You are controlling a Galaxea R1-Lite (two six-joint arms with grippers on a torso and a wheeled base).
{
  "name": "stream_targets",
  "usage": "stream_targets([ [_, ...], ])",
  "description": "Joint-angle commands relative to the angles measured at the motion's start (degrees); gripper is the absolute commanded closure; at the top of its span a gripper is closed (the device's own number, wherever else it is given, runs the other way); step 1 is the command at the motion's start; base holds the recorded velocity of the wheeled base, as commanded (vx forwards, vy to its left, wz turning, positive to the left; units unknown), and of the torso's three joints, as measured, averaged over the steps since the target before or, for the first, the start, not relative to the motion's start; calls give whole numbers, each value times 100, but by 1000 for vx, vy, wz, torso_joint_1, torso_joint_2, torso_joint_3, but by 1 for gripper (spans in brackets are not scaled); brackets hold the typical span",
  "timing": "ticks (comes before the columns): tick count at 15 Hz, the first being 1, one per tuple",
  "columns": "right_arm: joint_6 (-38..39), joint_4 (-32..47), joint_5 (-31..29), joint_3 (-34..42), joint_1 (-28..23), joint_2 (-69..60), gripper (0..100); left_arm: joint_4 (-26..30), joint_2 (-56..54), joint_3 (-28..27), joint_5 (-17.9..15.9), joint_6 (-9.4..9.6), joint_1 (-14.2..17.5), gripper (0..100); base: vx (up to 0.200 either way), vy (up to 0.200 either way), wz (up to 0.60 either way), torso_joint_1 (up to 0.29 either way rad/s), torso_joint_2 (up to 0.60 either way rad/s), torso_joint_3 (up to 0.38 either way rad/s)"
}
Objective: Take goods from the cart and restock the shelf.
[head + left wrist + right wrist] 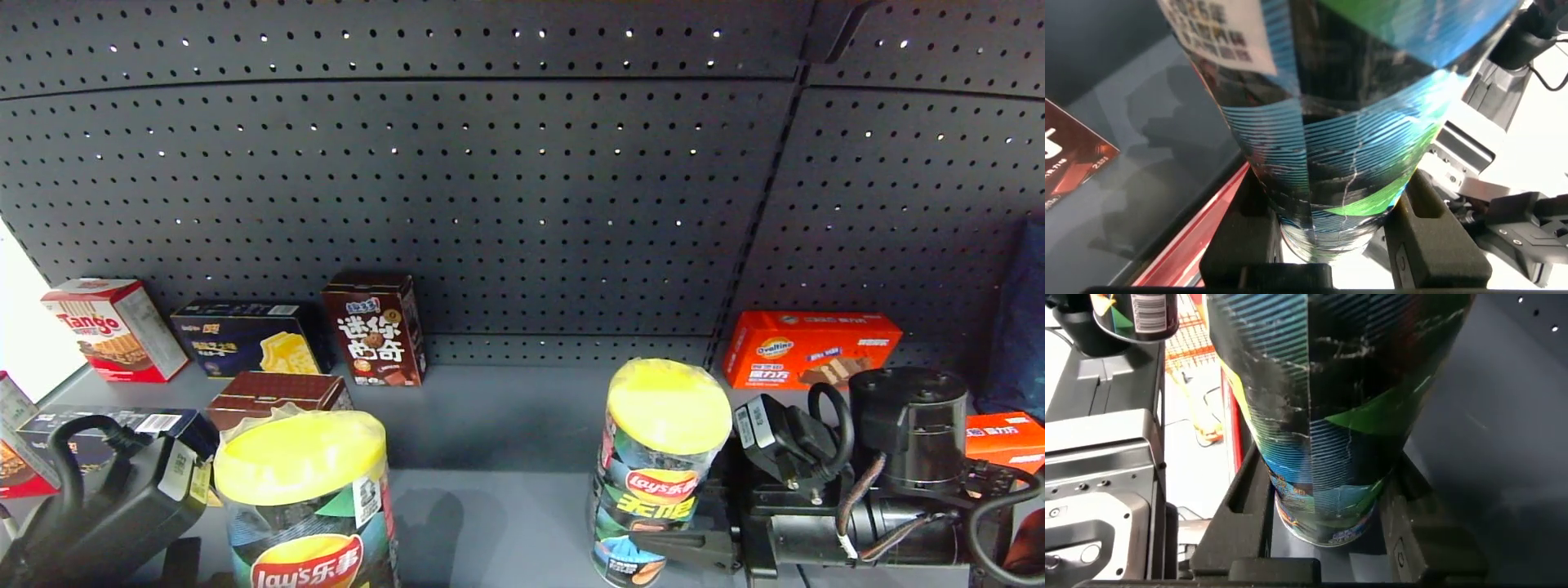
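Head view is showing the shelf (506,457) running from its left end to its right end, with the perforated back panel (490,204) rising behind it. Two tall chip canisters are standing upright over the front part of the shelf: the left canister (306,498) toward the left end and the right canister (661,465) right of the middle, well apart. The left gripper (1339,253) is pinching the left canister low on its body, one finger on each side. The right gripper (1327,531) is opening around the right canister. I cannot tell whether the left canister's base is touching the shelf.

Judging by this, the placing step is under way. The next move is calling for the left canister to be lowered until it is sitting flat and clear of the front edge. The fingers should then be spread and drawn back without tipping the canister.

Along the back edge, an orange box (808,347) is sitting toward the right end. A dark blue box (245,336), a red wafer box (114,328) and a brown chocolate box (374,328) are standing left of the middle. A flat brown box (277,396) is lying just behind the left canister.

Both canisters are wearing yellow lids, so their contents are staying hidden, and every box is looking closed.
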Motion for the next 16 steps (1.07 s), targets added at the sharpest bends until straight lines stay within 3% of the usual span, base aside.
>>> stream_targets([
  [1, -8, 19, 3, 29, 22, 65, 0, -1, 8, 8, -5, -2, 0, 100, 0, 0, 0, 0, 0, 0],
  [10, 45, 63, -85, 284, -84, -779, 0, -10, 34, -80, 3, 33, -17, 100, 0, 0, 0, 0, 0, 0],
  [13, 554, 283, -129, 292, -40, -1640, 0, -98, 306, -528, 38, 235, -35, 100, 0, 0, 0, 0, 0, 0],
  [16, 677, 1285, -322, 152, -48, -2747, 0, -133, 895, -1380, 276, 473, -176, 100, 0, 0, 0, 0, 0, 0],
])
